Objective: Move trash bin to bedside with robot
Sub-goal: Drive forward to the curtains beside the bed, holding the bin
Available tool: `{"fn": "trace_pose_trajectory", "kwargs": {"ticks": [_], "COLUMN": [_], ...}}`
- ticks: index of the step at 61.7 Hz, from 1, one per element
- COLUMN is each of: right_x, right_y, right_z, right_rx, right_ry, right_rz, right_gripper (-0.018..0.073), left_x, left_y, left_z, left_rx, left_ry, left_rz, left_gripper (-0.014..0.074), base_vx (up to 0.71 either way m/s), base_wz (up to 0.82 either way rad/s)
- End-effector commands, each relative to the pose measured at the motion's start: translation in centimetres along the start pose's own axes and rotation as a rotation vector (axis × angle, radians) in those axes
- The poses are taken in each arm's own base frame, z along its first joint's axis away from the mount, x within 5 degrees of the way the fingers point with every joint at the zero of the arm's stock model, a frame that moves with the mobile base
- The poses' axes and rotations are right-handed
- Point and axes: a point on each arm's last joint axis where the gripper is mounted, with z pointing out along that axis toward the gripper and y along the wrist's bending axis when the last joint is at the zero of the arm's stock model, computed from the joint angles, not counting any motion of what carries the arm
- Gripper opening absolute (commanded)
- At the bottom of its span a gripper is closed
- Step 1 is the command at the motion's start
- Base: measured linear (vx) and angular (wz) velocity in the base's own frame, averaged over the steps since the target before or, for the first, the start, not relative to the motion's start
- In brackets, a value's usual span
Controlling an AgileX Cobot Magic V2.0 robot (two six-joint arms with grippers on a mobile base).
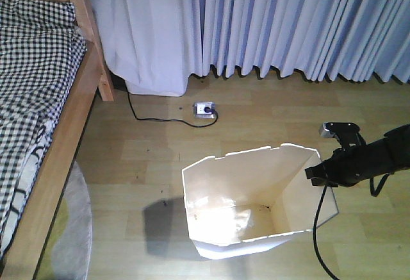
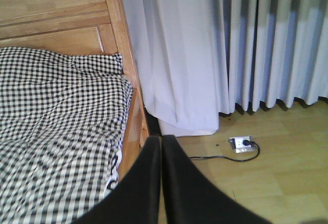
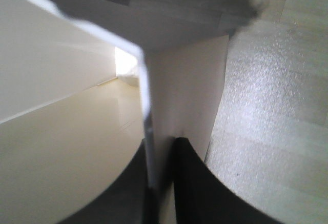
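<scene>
Trash bin (image 1: pixel 237 193) wall sits clamped in the right gripper (image 3: pixel 161 152); left gripper (image 2: pixel 161 140) closed, empty

Upright white trash bin (image 1: pixel 232 191) near bed (image 1: pixel 33 88)

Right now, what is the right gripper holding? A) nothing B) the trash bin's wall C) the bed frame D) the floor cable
B: the right wrist view shows the right gripper with a finger on each side of the thin wall of the trash bin.
</scene>
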Motion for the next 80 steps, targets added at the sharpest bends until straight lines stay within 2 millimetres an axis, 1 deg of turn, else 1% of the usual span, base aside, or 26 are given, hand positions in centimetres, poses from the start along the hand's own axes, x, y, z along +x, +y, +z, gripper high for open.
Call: {"fn": "trace_pose_trajectory", "kwargs": {"ticks": [1,49,80], "right_x": [-1.85,-1.85,-1.85], "right_y": [1.6,1.6,1.6], "right_z": [-2.2,-2.2,-2.2], "right_rx": [-0.127,-0.127,-0.127], "right_ry": [-0.09,-0.09,-0.09], "right_rz": [0.024,0.024,0.024], "right_gripper": [-0.0007,-0.0007,-0.0007], "left_x": [0.23,0.23,0.23], "left_y": [-0.16,-0.16,-0.16], "left_z": [0.17,0.17,0.17], "left_rx": [0.012,0.012,0.012], "left_ry": [-0.055,-0.055,-0.055], "left_rz": [-0.011,-0.011,-0.011], "left_gripper": [-0.0006,-0.0006,-0.0006], "base_vx": [0.34,0.32,0.26], "base_wz": [0.01,0.06,0.0]}}
